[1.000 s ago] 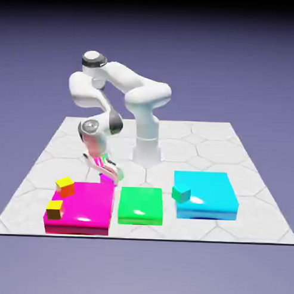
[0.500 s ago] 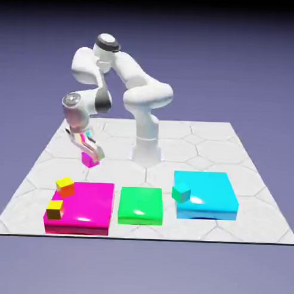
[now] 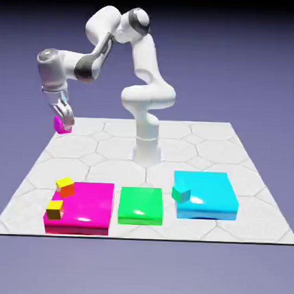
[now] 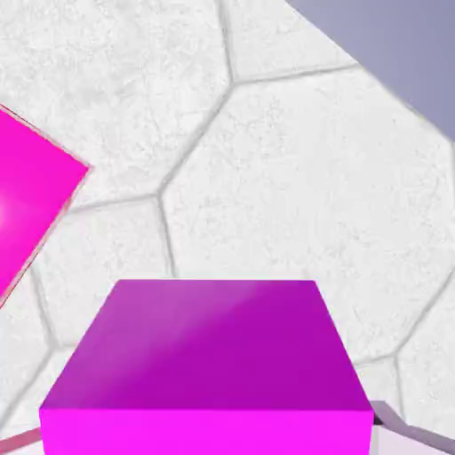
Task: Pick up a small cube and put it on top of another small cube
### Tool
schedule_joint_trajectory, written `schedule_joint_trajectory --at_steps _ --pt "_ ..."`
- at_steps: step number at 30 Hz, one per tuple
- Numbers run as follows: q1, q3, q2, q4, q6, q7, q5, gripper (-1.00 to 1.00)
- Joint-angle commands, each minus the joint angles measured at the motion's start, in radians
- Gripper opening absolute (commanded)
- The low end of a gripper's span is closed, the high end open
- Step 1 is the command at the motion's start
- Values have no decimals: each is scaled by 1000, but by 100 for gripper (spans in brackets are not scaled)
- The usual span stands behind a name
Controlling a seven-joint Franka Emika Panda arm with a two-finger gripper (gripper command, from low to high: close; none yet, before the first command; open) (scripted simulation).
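High above the bench [image 3: 167, 147] on the exterior view's left, the white robot arm [image 3: 140, 59] holds a small magenta-pink cube [image 3: 59, 125] pinched between its jaws [image 3: 65, 126]. Beneath, toward the camera, two yellow-topped orange cubes sit at a flat magenta slab [image 3: 85, 204]: one [image 3: 65, 187] by its far left corner, the other [image 3: 54, 210] by its near left. A green slab [image 3: 141, 204] lies at center, between the magenta slab and a cyan slab [image 3: 208, 192] at right, where a small cyan cube [image 3: 181, 193] is seen at the left edge. From the hand view, the pinched cube looms large, with a corner of magenta slab at left.
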Motion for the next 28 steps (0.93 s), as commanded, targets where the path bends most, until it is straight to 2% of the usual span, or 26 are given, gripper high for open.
schedule_joint_trajectory --at_steps 1,19,24,25,28 --pt "-25 31 36 17 5 -21 32 -100" --pt "-468 565 672 306 110 -401 629 -100" --pt "-472 582 747 208 276 -432 672 -100" --pt "-472 582 747 208 277 -432 672 100" --pt "-470 573 708 259 190 -416 650 100"
